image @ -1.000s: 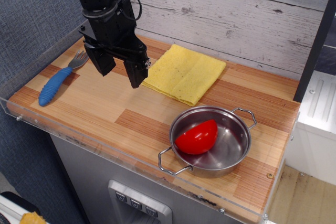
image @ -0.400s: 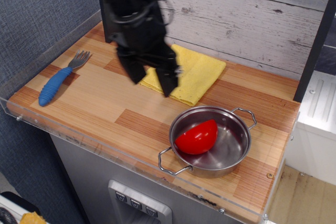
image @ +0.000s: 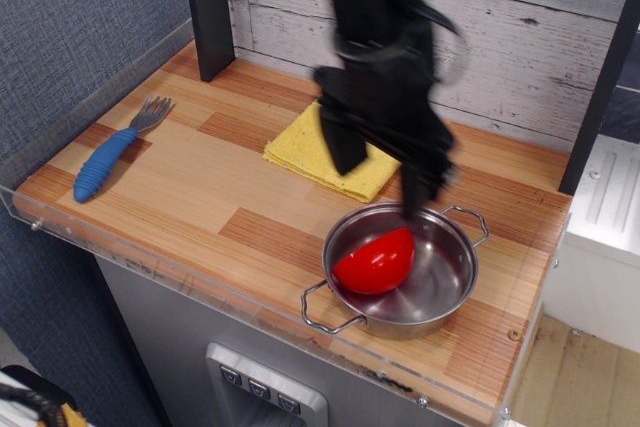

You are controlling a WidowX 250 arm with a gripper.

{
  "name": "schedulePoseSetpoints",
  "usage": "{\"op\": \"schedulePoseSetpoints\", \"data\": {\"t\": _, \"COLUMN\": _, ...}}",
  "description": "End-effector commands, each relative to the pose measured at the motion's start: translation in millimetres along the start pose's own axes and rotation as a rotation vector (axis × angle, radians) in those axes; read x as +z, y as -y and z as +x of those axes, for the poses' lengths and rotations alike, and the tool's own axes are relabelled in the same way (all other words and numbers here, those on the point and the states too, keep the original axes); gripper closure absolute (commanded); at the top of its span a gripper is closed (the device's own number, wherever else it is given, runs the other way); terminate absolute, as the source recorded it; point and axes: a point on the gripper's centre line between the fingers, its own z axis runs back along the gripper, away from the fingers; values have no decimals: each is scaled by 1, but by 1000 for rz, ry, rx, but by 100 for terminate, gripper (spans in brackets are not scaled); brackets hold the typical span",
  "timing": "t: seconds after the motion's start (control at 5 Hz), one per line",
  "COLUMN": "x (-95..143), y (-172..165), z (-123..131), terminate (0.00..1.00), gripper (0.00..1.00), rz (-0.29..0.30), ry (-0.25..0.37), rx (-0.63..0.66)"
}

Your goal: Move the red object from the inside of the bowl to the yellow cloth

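Note:
The glossy red object point(image: 376, 262) lies inside the steel bowl point(image: 445, 282) at the front right of the wooden counter, leaning toward the bowl's left wall. The yellow cloth point(image: 305, 150) lies flat behind the bowl, partly hidden by my arm. My black gripper point(image: 382, 179) is open and empty, blurred by motion. It hangs above the gap between the cloth and the bowl's back rim, one finger point(image: 419, 190) just over the rim, apart from the red object.
A blue-handled fork point(image: 112, 151) lies at the left end of the counter. A clear acrylic rim point(image: 150, 252) runs along the front and right edges. A plank wall stands behind, and a dark post point(image: 207, 17) stands at the back left.
My gripper has swept from the left of the counter rightward across the yellow cloth to just above the bowl's back rim. The red object, bowl, cloth and fork have not moved.

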Motion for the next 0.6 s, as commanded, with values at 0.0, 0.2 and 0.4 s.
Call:
{"op": "schedulePoseSetpoints", "data": {"t": 0.0, "x": -13, "y": 29, "z": -2, "terminate": 0, "gripper": 0, "rz": 67, "ry": -39, "rx": -90}}
{"op": "schedulePoseSetpoints", "data": {"t": 0.2, "x": -27, "y": 29, "z": -6, "terminate": 0, "gripper": 0, "rz": 112, "ry": -91, "rx": -95}}
{"op": "schedulePoseSetpoints", "data": {"t": 0.4, "x": -42, "y": 23, "z": -11, "terminate": 0, "gripper": 0, "rz": 145, "ry": -141, "rx": -103}}
